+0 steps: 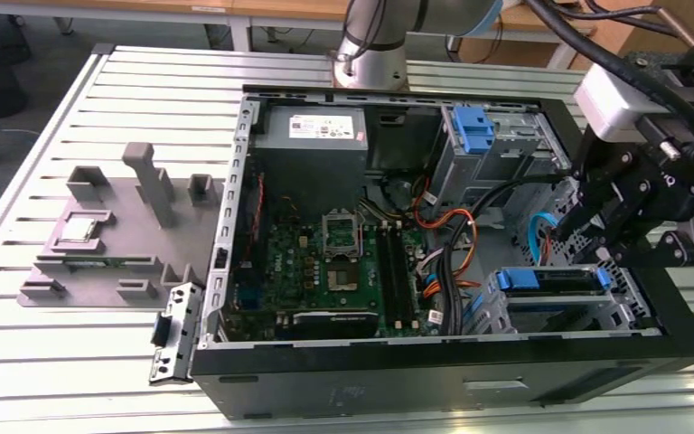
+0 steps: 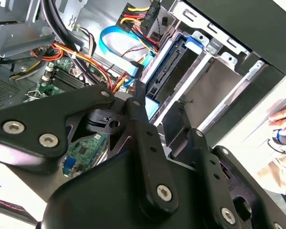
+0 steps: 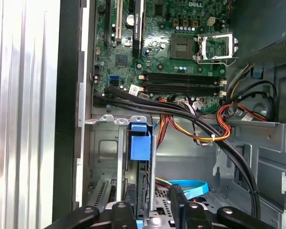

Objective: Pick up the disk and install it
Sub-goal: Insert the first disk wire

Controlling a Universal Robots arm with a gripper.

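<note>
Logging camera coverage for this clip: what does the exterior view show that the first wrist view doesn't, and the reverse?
Exterior view alone: the grey fixture tray with a small silver chip on the slatted table, the power supply, and the arm's hand over the case's drive bay side.

First wrist view alone: a close look down on the blue carrier tab in the metal drive cage, with a light-blue ribbon cable beyond.

Shared: the green motherboard, the CPU socket and the orange-red wire bundle.
</note>
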